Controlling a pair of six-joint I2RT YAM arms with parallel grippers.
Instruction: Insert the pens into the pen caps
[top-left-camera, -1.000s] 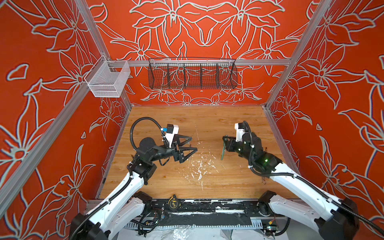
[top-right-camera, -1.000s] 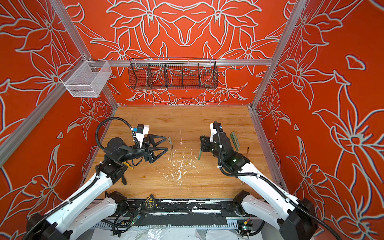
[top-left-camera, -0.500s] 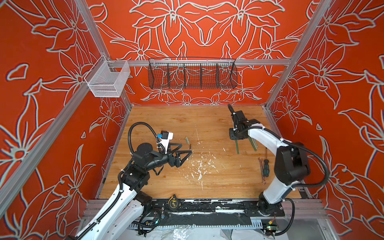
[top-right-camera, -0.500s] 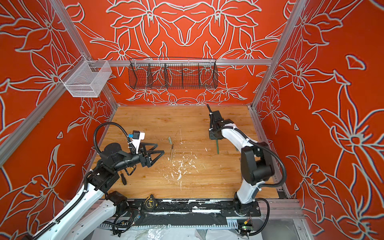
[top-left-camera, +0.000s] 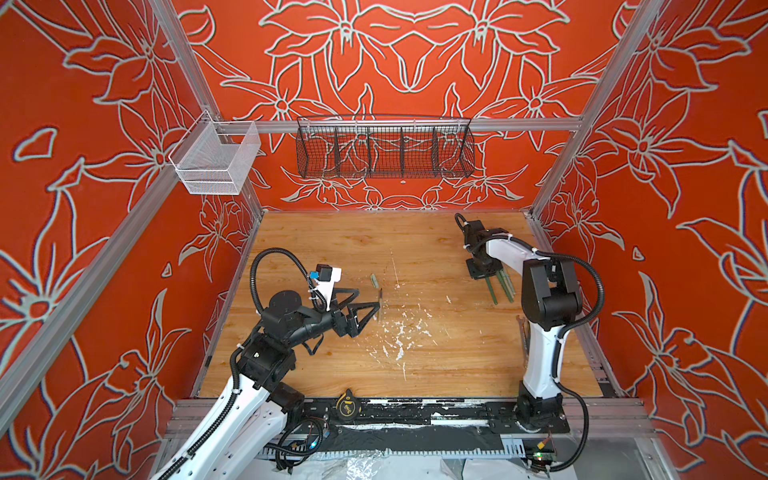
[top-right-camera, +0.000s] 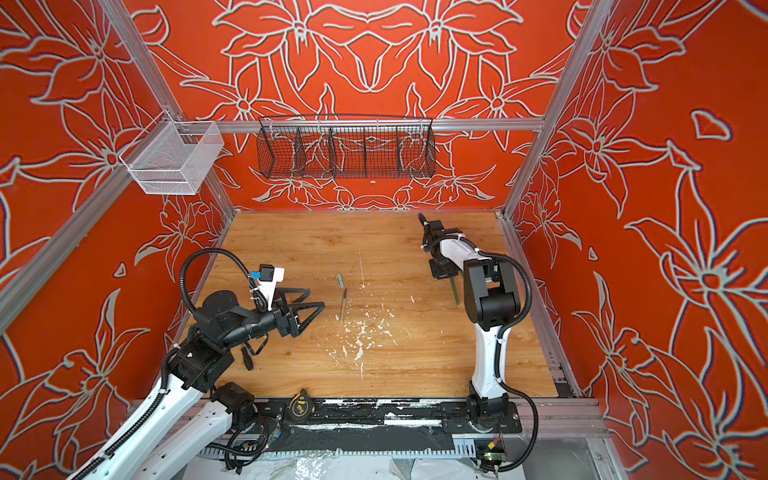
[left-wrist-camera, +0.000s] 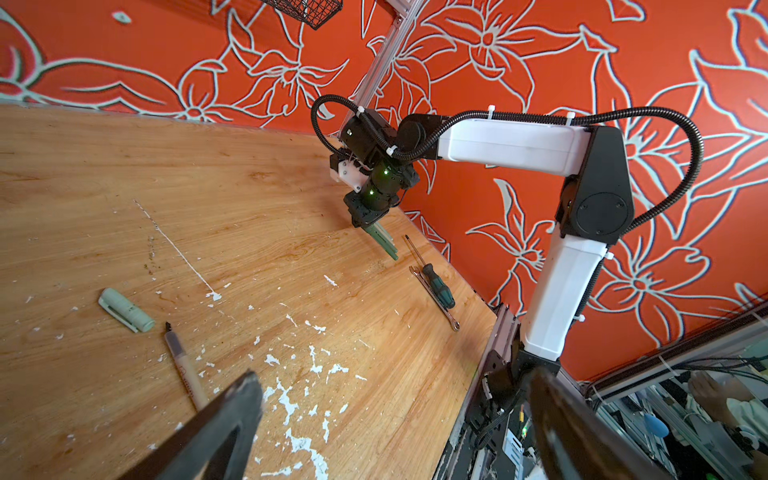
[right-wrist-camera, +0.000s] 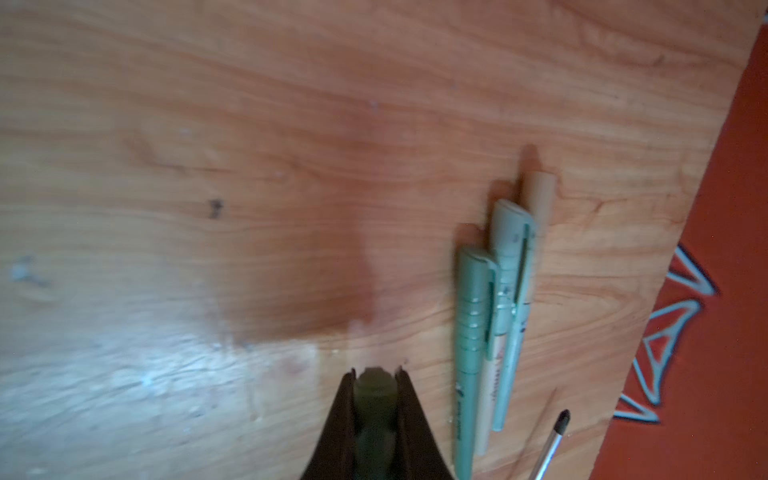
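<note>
My left gripper (top-left-camera: 369, 299) (left-wrist-camera: 392, 376) hovers open and empty over the table's left-middle. Just ahead of it lie an uncapped pen (top-right-camera: 343, 305) (left-wrist-camera: 183, 361) with a dark tip and, beyond that, a loose pale green pen cap (top-left-camera: 375, 280) (left-wrist-camera: 126, 310). My right gripper (right-wrist-camera: 376, 372) is at the far right, pointing down, shut on a dark green pen (left-wrist-camera: 384, 245) (top-left-camera: 492, 291) whose free end reaches the table. Beside it lie three capped pens (right-wrist-camera: 473, 332) (top-left-camera: 509, 286), side by side: two pale green and a tan one (right-wrist-camera: 540, 195).
A green-handled screwdriver (left-wrist-camera: 436, 282) and a wrench (left-wrist-camera: 434, 299) lie along the right edge, near the capped pens. White paint flecks (top-left-camera: 399, 336) mark the table's middle. A tape measure (top-left-camera: 346, 409) sits on the front rail. Wire baskets (top-left-camera: 384, 151) hang on the back wall.
My right arm has folded back and carried the dark green pen farther right, beside the lying pens. The left gripper has stayed open in about the same place.
</note>
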